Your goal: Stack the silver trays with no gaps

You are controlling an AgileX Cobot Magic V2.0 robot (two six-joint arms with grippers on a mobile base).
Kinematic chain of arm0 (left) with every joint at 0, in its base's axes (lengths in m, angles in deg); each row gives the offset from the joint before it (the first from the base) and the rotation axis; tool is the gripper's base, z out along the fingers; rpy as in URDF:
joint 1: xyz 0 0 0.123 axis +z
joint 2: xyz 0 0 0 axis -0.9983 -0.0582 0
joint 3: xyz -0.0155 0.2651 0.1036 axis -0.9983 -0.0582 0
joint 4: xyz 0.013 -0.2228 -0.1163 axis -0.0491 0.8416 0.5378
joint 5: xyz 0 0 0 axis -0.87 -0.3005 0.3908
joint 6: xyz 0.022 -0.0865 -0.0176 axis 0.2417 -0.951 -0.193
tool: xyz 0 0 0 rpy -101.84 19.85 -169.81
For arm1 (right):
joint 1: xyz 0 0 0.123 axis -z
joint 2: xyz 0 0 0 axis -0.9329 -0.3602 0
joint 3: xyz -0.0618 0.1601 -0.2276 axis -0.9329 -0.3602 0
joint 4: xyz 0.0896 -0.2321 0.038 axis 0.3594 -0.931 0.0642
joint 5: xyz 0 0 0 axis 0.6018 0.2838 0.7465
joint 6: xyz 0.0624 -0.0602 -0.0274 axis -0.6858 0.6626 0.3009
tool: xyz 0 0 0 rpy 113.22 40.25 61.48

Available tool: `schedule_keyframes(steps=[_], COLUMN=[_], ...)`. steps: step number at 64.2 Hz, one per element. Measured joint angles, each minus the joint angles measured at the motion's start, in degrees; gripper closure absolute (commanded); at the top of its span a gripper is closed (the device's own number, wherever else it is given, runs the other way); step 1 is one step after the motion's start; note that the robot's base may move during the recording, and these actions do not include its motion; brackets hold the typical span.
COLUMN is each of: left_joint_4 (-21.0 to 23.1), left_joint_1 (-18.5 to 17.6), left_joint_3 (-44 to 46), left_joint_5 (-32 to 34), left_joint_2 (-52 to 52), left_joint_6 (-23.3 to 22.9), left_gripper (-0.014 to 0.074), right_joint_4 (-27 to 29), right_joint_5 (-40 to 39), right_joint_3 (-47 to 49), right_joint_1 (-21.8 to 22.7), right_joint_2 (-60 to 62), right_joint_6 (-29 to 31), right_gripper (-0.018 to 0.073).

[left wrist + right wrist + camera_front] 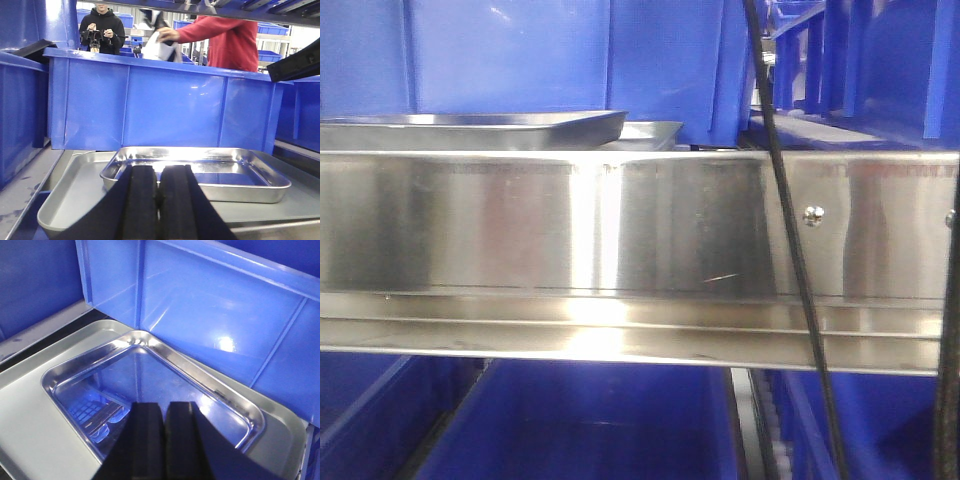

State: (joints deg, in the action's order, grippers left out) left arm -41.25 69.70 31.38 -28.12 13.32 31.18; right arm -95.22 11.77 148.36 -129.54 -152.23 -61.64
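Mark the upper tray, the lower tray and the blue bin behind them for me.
upper tray [200, 172]: left wrist view, on its mirrored floor.
lower tray [75, 192]: left wrist view, on bare floor left of the upper tray.
blue bin [150, 107]: left wrist view, on its front wall.

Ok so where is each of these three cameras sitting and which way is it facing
Exterior front: low, level with the steel shelf rail; no arm shows.
Left wrist: behind the shut left end effector, facing the blue bin.
Right wrist: above the shut right end effector, looking down.
Both wrists share the upper tray on the lower tray.
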Motion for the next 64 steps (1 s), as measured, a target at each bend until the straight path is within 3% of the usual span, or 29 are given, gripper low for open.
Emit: schedule_keyframes(steps=[30, 46, 64], left_joint_4=[0.0, 0.0, 0.0], left_joint_1=[0.0, 0.0, 0.0], left_joint_3=[0.0, 0.0, 0.0], left_joint_5=[0.0, 0.0, 0.0], left_joint_2=[0.0, 0.0, 0.0], left_joint_6=[0.0, 0.0, 0.0], left_gripper=[0.0613, 0.0613, 0.0613], right_joint_4=[-0.3, -0.4, -0.4], right_joint_5=[-4.4, -5.9, -19.1], right_joint_3=[0.0, -0.8, -16.6], right_joint_1=[-0.3, -3.9, -5.1], right_joint_2=[0.0, 2.2, 14.4], right_joint_6=[0.1, 1.9, 3.0], right_gripper=[0.0637, 0.0637, 0.0637])
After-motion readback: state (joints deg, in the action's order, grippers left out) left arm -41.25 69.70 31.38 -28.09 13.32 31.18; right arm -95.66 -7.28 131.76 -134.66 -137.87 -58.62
